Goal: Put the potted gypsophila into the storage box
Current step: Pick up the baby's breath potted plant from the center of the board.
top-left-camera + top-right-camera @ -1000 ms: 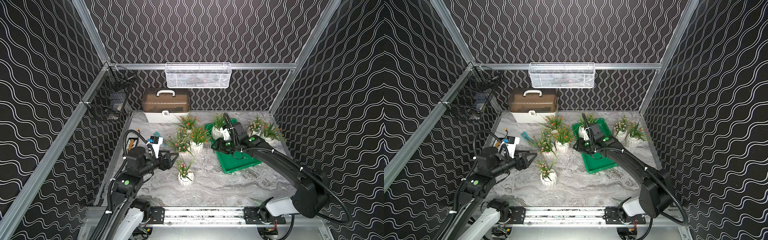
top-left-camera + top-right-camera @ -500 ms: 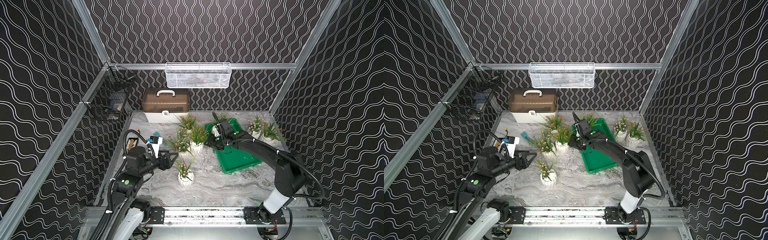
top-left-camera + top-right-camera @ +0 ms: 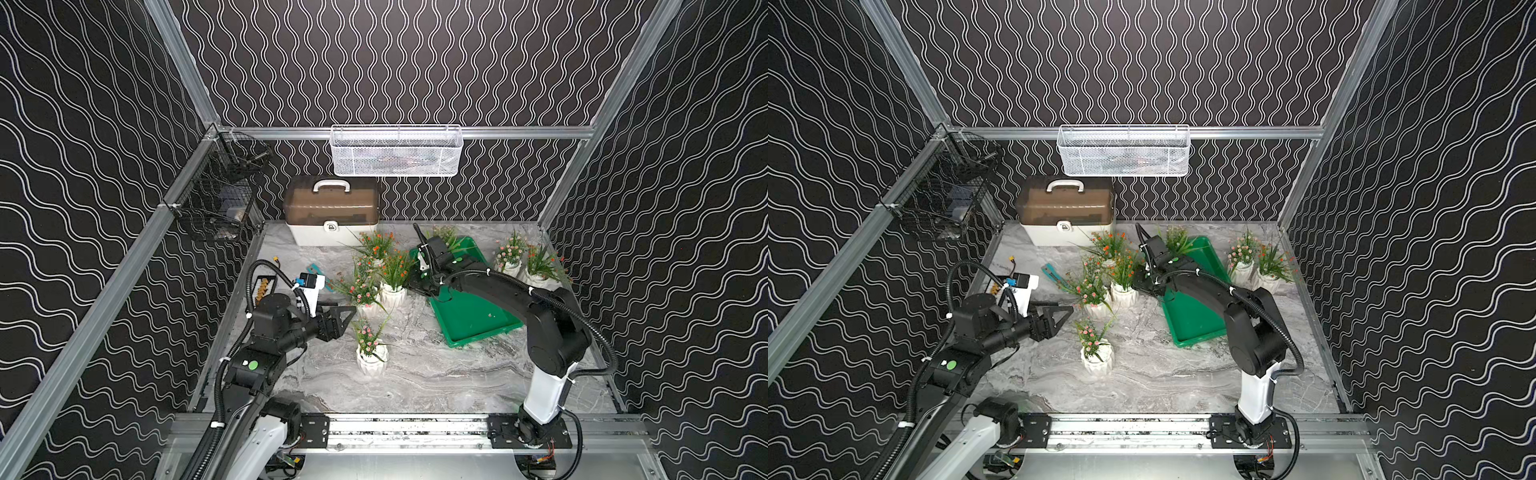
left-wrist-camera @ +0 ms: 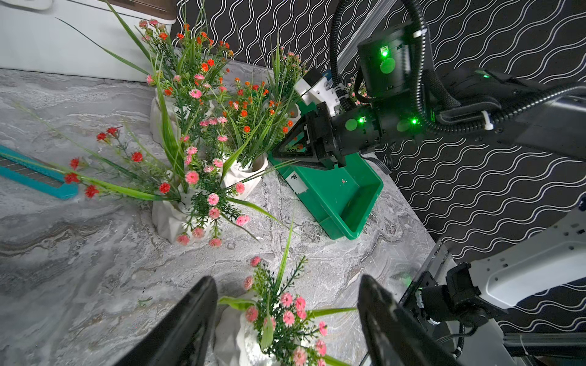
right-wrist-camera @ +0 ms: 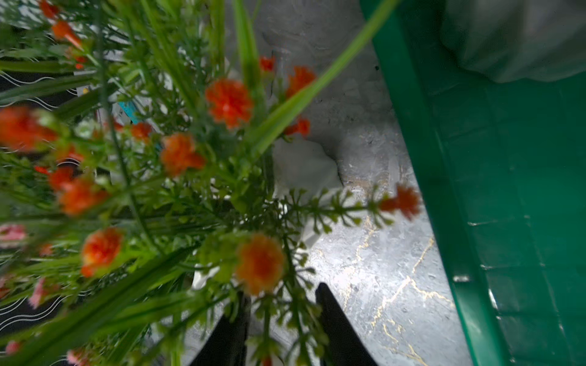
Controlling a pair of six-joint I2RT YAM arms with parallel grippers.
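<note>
**Top views.** The storage box (image 3: pixel 469 320), a shallow green tray, lies slantwise on the table (image 3: pixel 436 382), right of centre and within the right arm's reach. One potted gypsophila (image 3: pixel 446 239) stands at its far end, and the rest of its floor is bare. Two pots (image 3: pixel 509 266) stand near the right wall and three cluster just left of the box. A front pot (image 3: pixel 371 359) stands alone, nearer the rail. The right claw (image 3: pixel 413 282) reaches across the box's left rim to the orange-flowered pot (image 3: pixel 392 291). That pot is the cluster's nearest to the box, so it is presumably the shortest carry. The left claw (image 3: pixel 1061 316) hovers high beside the front pot and apart from it, probably kept clear of the working arm.

**Left wrist.** The left claw (image 4: pixel 287 280) is spread wide and nothing touches its fingers (image 4: pixel 190 323). The front pot (image 4: pixel 234 336) sits ahead of it, lined up for a later grasp. Beyond, the right claw (image 4: pixel 291 149) noses into the orange blooms at the box's corner (image 4: pixel 342 196).

**Right wrist.** The right claw (image 5: pixel 282 290) shows a narrow gap with thin stems crossing it, and no firm pinch is visible. Foliage hides the pot, so I cannot tell whether the claw aims at its rim or at the stems. The box wall (image 5: pixel 428 158) stands just beside, so the lift over the low rim should be brief. Soft stems could slip.
</note>
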